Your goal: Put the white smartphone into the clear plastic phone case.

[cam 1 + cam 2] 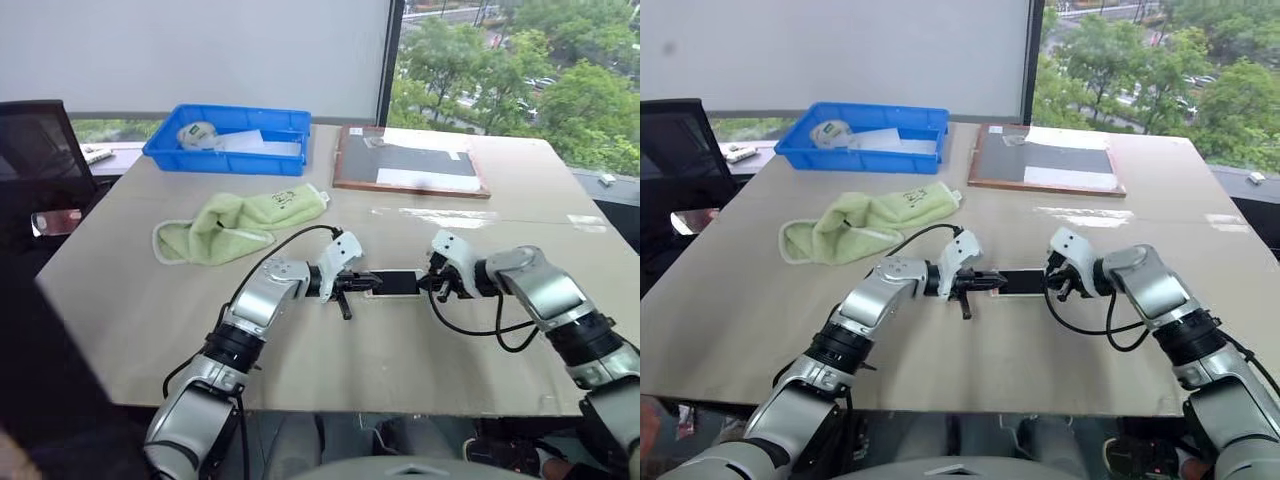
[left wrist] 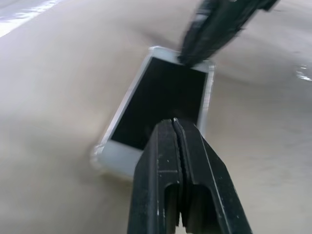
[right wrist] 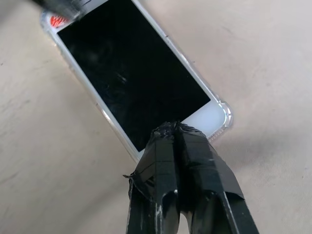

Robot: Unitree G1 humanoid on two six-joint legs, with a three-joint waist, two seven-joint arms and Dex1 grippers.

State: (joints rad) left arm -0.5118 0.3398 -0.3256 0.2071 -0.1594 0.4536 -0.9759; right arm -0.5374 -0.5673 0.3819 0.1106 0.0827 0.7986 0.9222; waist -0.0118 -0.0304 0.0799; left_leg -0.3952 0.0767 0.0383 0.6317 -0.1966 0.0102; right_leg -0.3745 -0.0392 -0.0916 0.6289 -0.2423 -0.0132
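The white smartphone (image 1: 398,283) lies flat, dark screen up, on the beige table (image 1: 120,300), between my two grippers. A clear plastic phone case (image 3: 225,117) shows as a glossy rim round the phone's edge and corner, so the phone (image 3: 131,73) sits inside it. My left gripper (image 1: 372,282) is shut with its tips (image 2: 174,122) over one end of the phone (image 2: 161,97). My right gripper (image 1: 428,285) is shut with its tips (image 3: 173,127) over the opposite end. Neither gripper clasps anything. Whether the tips press on the glass I cannot tell.
A green cloth (image 1: 240,222) lies behind the left arm. A blue bin (image 1: 230,138) with paper and a ball stands at the back left. A wood-framed board (image 1: 410,160) lies at the back right. A black chair (image 1: 40,150) stands off the table's left side.
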